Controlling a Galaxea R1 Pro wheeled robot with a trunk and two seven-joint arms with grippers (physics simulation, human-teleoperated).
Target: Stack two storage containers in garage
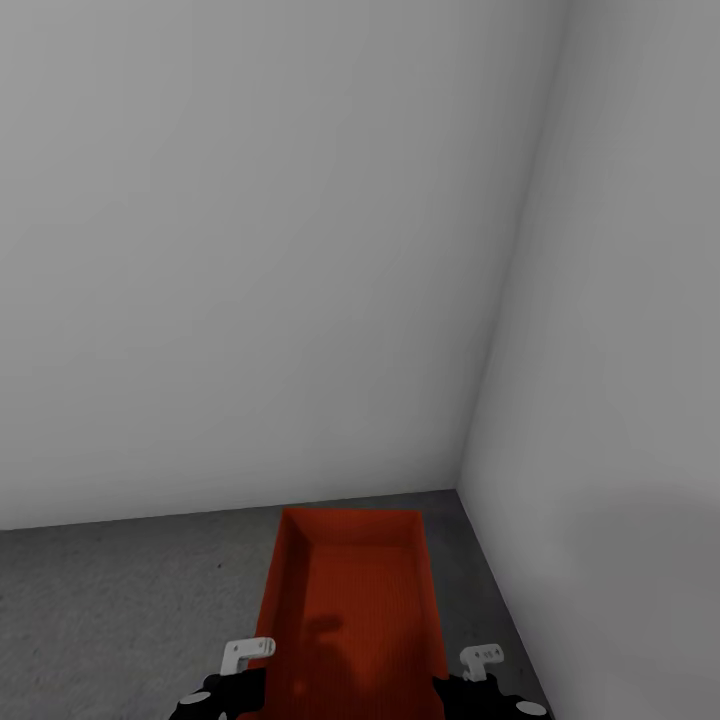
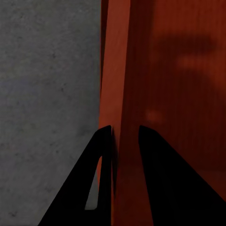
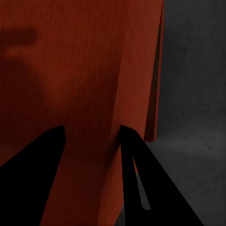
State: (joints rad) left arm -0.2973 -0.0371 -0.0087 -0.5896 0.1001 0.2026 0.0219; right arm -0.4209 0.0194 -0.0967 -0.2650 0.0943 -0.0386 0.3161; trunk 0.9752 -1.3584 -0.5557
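Storage container [image 1: 350, 610], apparently on garage floor [image 1: 120, 610]; left gripper [image 2: 125, 136] and right gripper [image 3: 92, 134] each pinch a side wall.

Garage: bare grey walls [image 1: 250, 250], concrete floor [image 1: 110, 610].

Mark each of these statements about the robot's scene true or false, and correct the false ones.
1. Both grippers clamp opposite side walls of one orange-red container. True: the left gripper and the right gripper each have fingers either side of a wall.
2. The container is full of boxes. False: its inside is empty.
3. The floor is light wood planks. False: it is dark grey, mottled concrete.
4. The robot faces a corner of plain pale grey walls. True.
5. A second container sits stacked on this one. False: nothing rests on it.
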